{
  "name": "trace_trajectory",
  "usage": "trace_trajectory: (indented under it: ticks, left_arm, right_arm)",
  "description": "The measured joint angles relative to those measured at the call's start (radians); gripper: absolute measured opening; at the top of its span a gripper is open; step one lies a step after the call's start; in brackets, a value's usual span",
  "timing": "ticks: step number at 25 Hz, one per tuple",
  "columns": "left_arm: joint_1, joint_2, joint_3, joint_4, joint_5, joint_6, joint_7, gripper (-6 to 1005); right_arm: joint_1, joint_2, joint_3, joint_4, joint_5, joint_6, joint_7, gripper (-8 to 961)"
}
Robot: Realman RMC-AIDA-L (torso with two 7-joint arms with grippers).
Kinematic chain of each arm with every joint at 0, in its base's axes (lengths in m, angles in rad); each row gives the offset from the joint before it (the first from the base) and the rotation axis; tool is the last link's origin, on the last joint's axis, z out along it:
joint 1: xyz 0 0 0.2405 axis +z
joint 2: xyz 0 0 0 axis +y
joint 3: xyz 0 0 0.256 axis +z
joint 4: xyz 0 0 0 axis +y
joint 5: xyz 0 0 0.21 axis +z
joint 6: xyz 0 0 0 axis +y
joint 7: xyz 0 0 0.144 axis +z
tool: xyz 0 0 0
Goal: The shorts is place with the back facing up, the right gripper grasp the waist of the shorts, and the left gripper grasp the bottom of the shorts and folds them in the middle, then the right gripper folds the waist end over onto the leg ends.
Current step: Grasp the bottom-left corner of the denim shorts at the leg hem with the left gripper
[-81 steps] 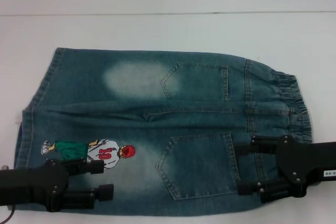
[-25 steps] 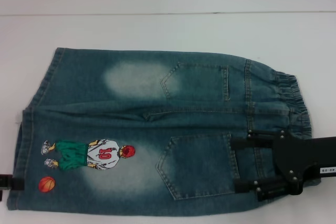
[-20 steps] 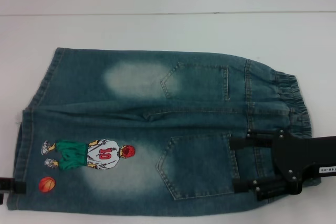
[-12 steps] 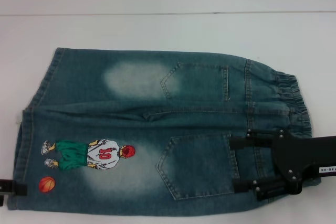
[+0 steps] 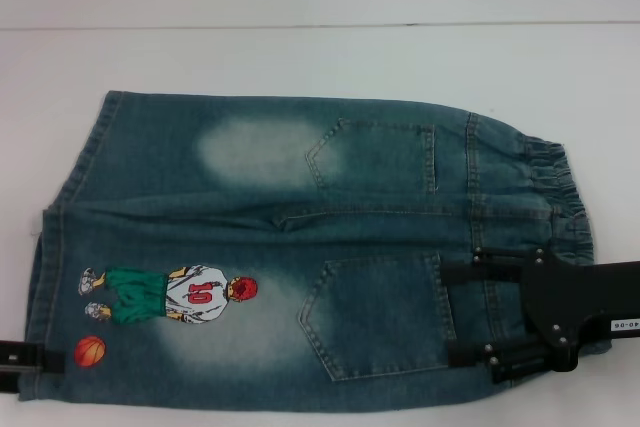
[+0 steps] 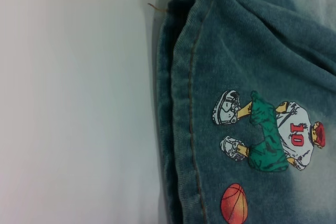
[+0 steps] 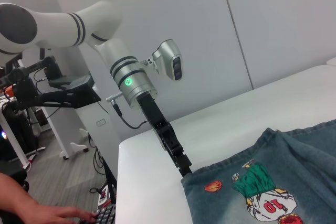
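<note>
The shorts (image 5: 300, 247) lie flat, back up, on the white table. The waist (image 5: 555, 187) is at the right and the leg ends (image 5: 50, 277) at the left, near the basketball-player print (image 5: 170, 294). My right gripper (image 5: 452, 309) hovers over the near end of the waist beside the lower back pocket, open, its fingers spread wide. Only the black tip of my left gripper (image 5: 22, 355) shows, at the near corner of the bottom of the shorts. The right wrist view has the left gripper (image 7: 182, 165) touching that hem corner. The left wrist view shows the hem (image 6: 181, 129) and the print (image 6: 273, 137), no fingers.
The white table (image 5: 300, 57) extends behind and to the left of the shorts. In the right wrist view, a person's hand (image 7: 47, 213) rests on a keyboard past the table's edge, with stands and cables on the floor there.
My left gripper has drawn back from over the print to the hem's near corner, uncovering the basketball. The right gripper has shifted slightly and stays open over the waist.
</note>
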Motion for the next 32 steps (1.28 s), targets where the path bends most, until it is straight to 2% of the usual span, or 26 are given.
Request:
trace_trajectory:
  ticks: [32]
  left_arm:
    - [-0.041, -0.012, 0.004, -0.014, -0.018, -0.012, 0.007, 873]
  right_arm:
    - [0.006, -0.002, 0.002, 0.0, 0.0, 0.004, -0.006, 939]
